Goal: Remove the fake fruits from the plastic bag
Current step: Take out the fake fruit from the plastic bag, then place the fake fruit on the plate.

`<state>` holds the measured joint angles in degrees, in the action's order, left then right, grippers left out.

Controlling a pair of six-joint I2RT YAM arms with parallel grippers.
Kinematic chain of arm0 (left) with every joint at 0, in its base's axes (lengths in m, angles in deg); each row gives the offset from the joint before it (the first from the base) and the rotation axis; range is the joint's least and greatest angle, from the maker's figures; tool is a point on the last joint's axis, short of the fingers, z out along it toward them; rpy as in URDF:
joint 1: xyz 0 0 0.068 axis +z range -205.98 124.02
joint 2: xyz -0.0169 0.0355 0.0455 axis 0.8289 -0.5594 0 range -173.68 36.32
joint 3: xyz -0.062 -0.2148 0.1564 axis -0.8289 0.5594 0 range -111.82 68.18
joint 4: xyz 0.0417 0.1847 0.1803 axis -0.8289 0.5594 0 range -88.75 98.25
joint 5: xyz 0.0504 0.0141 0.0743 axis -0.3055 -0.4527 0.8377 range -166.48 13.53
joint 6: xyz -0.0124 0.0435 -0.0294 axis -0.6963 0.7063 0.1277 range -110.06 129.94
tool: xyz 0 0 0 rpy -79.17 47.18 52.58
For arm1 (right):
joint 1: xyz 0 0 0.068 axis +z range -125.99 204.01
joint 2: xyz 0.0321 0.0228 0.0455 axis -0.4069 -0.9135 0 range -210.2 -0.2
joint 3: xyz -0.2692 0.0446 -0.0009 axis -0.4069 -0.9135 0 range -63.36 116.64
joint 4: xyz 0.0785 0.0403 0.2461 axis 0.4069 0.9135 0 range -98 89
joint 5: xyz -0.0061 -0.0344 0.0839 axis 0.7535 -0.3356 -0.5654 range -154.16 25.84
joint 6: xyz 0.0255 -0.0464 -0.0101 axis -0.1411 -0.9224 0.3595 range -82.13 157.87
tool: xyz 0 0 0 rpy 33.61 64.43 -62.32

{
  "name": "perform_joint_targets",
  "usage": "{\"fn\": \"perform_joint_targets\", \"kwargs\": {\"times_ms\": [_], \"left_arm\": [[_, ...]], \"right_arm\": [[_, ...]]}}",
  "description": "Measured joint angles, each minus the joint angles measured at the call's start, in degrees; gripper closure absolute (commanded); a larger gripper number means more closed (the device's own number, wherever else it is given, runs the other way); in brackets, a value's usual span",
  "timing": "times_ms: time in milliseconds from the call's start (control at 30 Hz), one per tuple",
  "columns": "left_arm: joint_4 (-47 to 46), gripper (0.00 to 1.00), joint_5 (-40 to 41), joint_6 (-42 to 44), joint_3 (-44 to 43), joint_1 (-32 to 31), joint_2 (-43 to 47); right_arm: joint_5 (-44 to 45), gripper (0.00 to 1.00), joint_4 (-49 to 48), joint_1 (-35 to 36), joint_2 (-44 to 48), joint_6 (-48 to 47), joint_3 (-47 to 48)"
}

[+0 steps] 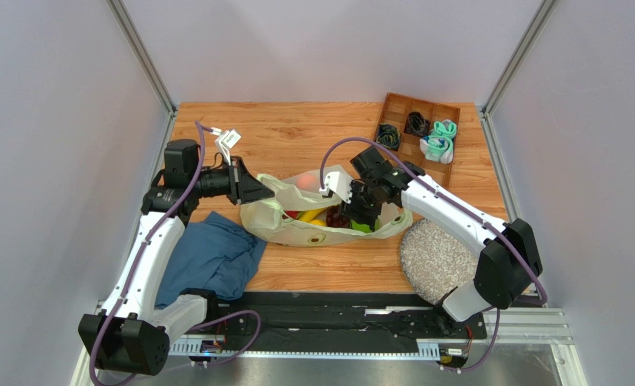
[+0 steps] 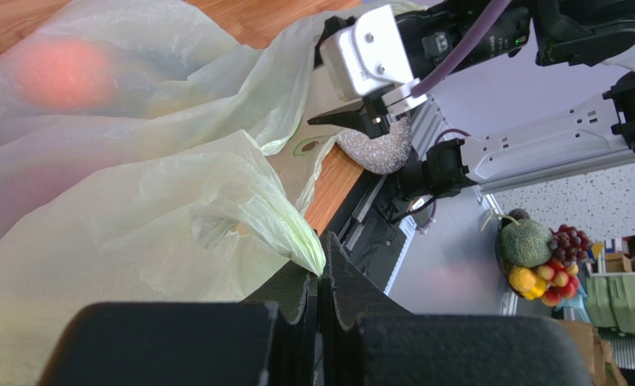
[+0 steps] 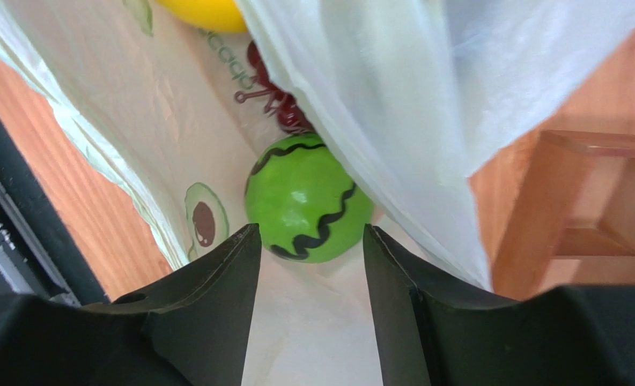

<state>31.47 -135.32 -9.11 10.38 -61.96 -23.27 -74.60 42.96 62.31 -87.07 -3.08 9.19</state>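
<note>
The pale yellow-green plastic bag [image 1: 296,209] lies open on the wooden table, with fake fruits in its mouth: something yellow [image 1: 317,215], dark grapes [image 1: 337,217] and a green piece [image 1: 363,227]. My left gripper [image 1: 260,191] is shut on the bag's left edge; in the left wrist view [image 2: 322,261] a twisted bit of the bag [image 2: 135,201] is pinched between the pads. My right gripper [image 1: 353,211] is inside the bag mouth. In the right wrist view it [image 3: 311,233] is open, its tips either side of a green fruit with black wavy stripes [image 3: 306,197]. Grapes [image 3: 276,104] and a yellow fruit [image 3: 204,12] lie beyond.
A blue cloth [image 1: 212,257] lies at the front left. A round speckled mat [image 1: 436,251] lies at the front right, under the right arm. A wooden tray [image 1: 422,100] at the back right holds teal-white socks [image 1: 439,141] and black items.
</note>
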Motion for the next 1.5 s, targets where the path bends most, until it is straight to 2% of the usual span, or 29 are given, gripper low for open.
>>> {"fn": "perform_joint_targets", "kwargs": {"times_ms": [67,200,367,400,467,567,600,667,767,900,1033,1200,1267,1333,1433,1500], "left_arm": [[0.0,1.00,0.0,0.0,0.0,0.0,0.0],[-0.1,1.00,0.0,0.0,0.0,0.0,0.0],[-0.1,1.00,0.0,0.0,0.0,0.0,0.0],[-0.1,1.00,0.0,0.0,0.0,0.0,0.0],[-0.1,1.00,0.0,0.0,0.0,0.0,0.0],[-0.1,1.00,0.0,0.0,0.0,0.0,0.0],[-0.1,1.00,0.0,0.0,0.0,0.0,0.0],[-0.1,1.00,0.0,0.0,0.0,0.0,0.0],[-0.2,1.00,0.0,0.0,0.0,0.0,0.0],[-0.8,1.00,0.0,-0.1,0.0,0.0,0.0],[-1.7,1.00,-0.2,-0.2,0.0,0.0,-0.9],[-2.5,1.00,-0.1,-0.6,0.0,0.0,-2.5],[-2.9,1.00,0.1,-0.8,0.0,0.0,-2.6],[-3.2,1.00,0.2,-1.1,0.0,0.0,-2.6],[-3.5,1.00,0.5,-1.6,0.0,0.0,-2.6],[-3.9,1.00,0.7,-1.9,0.0,0.0,-2.6]], "right_arm": [[-0.8,0.46,1.0,0.0,-0.7,-0.5,-0.8],[-1.1,0.33,1.4,0.0,-3.2,-1.3,-0.9],[0.9,0.24,0.1,0.0,-7.9,-2.1,-0.9],[1.0,0.14,0.0,0.0,-8.8,-2.4,-0.9],[1.7,0.10,-0.2,0.0,-10.5,-2.6,-0.6],[2.8,0.27,-0.2,0.0,-12.5,-2.8,-0.6],[3.0,0.38,-0.2,0.0,-12.8,-2.8,-0.4],[3.3,0.47,0.7,0.1,-12.8,-2.4,0.3],[2.3,0.50,4.4,0.1,-12.7,-1.8,4.1],[-3.4,0.50,9.5,0.0,-11.4,1.1,17.5],[-11.1,0.50,10.6,0.0,-6.7,5.4,29.1],[-13.8,0.49,9.6,-1.5,3.0,11.4,30.5],[-14.2,0.49,8.7,-6.3,7.3,13.7,27.4],[-13.7,0.50,8.1,-14.7,10.7,15.2,22.8],[-11.8,0.51,7.5,-28.0,12.8,15.3,13.9],[-9.0,0.50,7.7,-34.0,12.8,14.2,6.8]]}}
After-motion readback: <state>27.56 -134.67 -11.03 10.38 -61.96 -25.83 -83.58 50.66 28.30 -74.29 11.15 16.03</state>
